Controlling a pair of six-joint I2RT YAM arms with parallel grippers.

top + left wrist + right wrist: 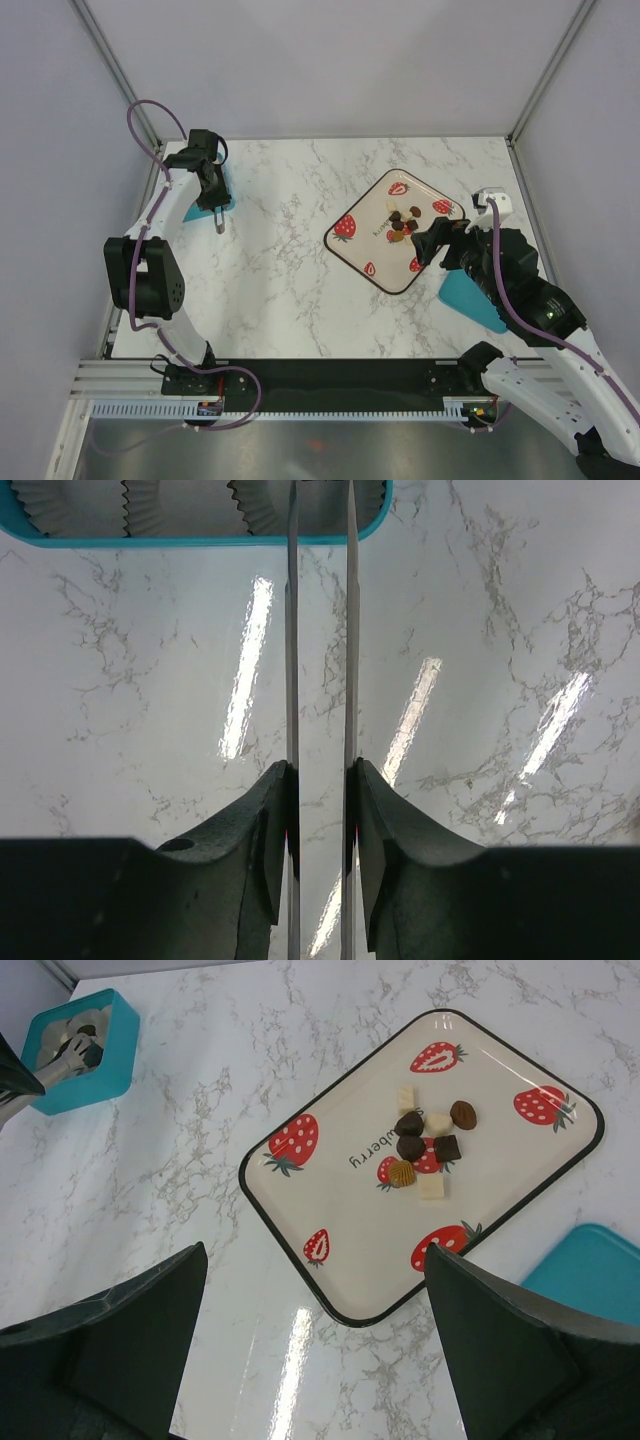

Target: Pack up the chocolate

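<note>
Just ahead of parted right fingers [510, 1350], chocolate [420, 1145].

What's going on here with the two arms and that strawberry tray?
Two robot arms are packing sweets. The left gripper is shut on a pair of long metal tongs, which reach out to a teal box lined with paper cups. The right gripper hangs open over the near edge of the strawberry tray, holding nothing. The chocolate lies in a small cluster on the tray, with some already in the cups.
</note>
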